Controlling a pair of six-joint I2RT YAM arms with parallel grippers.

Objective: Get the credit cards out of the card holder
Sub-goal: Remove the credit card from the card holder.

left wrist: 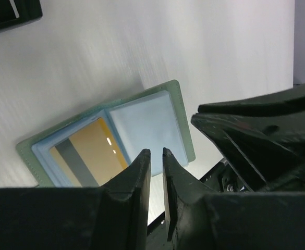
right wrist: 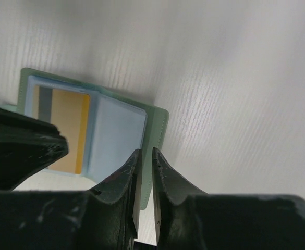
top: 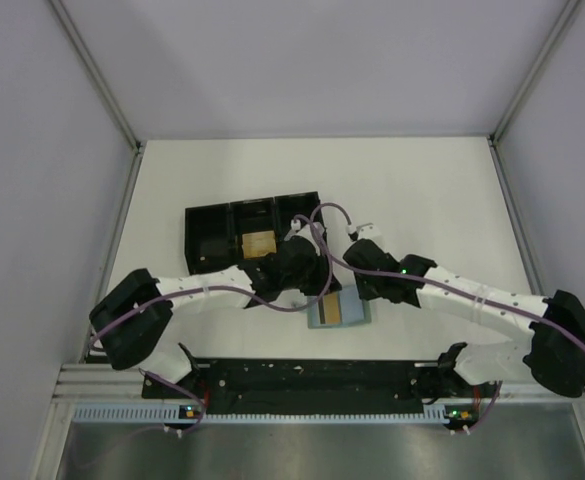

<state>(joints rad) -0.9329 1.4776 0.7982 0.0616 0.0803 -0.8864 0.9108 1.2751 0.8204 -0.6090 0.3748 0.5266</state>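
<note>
The card holder (top: 340,313) lies open on the white table between my two grippers. In the left wrist view its left panel (left wrist: 43,151) holds a gold-orange credit card (left wrist: 97,146) with a grey stripe, and its right panel (left wrist: 147,122) is bare pale blue. The holder also shows in the right wrist view (right wrist: 118,135), with the card (right wrist: 69,127) there too. My left gripper (left wrist: 153,152) hovers over the holder's near edge, jaws nearly together with nothing between them. My right gripper (right wrist: 144,151) hovers over the holder's right border, also nearly closed and empty.
A long black three-compartment tray (top: 204,235) stands behind the holder, with a tan card (top: 260,243) in its middle compartment. The two grippers (top: 312,288) (top: 367,298) are close together over the holder. A black rail (top: 312,375) runs along the near edge.
</note>
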